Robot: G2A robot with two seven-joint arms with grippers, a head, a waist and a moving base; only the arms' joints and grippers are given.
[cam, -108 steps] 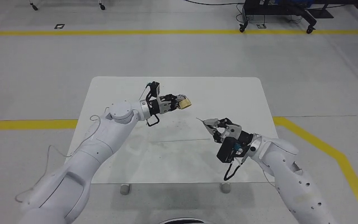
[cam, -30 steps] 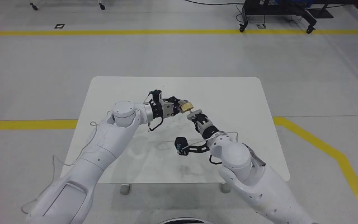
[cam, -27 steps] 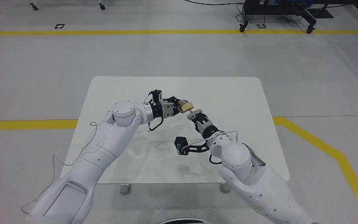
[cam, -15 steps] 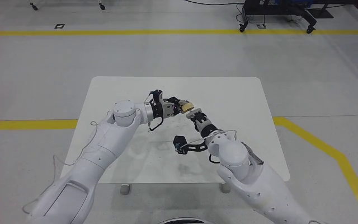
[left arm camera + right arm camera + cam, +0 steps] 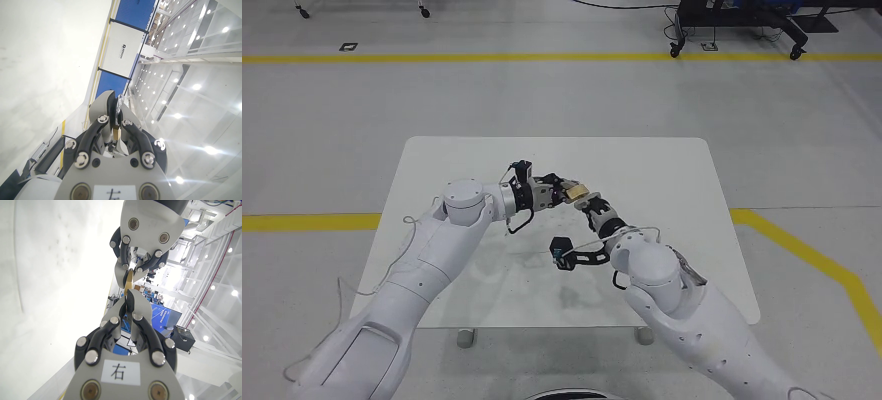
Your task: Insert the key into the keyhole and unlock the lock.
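Above the middle of the white table (image 5: 662, 160), my left gripper (image 5: 560, 188) is shut on the brass lock (image 5: 575, 188), which sticks out past its fingertips. My right gripper (image 5: 588, 203) meets it tip to tip from the near right. In the right wrist view the right gripper (image 5: 128, 294) is shut on the thin key (image 5: 125, 301), whose end touches the lock (image 5: 129, 281) held by the left gripper (image 5: 130, 275); the keyhole is hidden. In the left wrist view the lock (image 5: 116, 133) shows between the left gripper's fingers (image 5: 100, 111), with a silvery metal piece (image 5: 119, 103) at their tips.
Both arms hang over the bare tabletop, with the right wrist's black camera block (image 5: 562, 250) just below the grippers. Yellow floor lines (image 5: 542, 57) run beyond the table, and a dark wheeled frame (image 5: 737, 20) stands far behind.
Since 3.6 s ago the right arm has swung in from the table's right side and brought the key up to the lock. Over the last second it has edged slightly closer; the left arm holds almost still.
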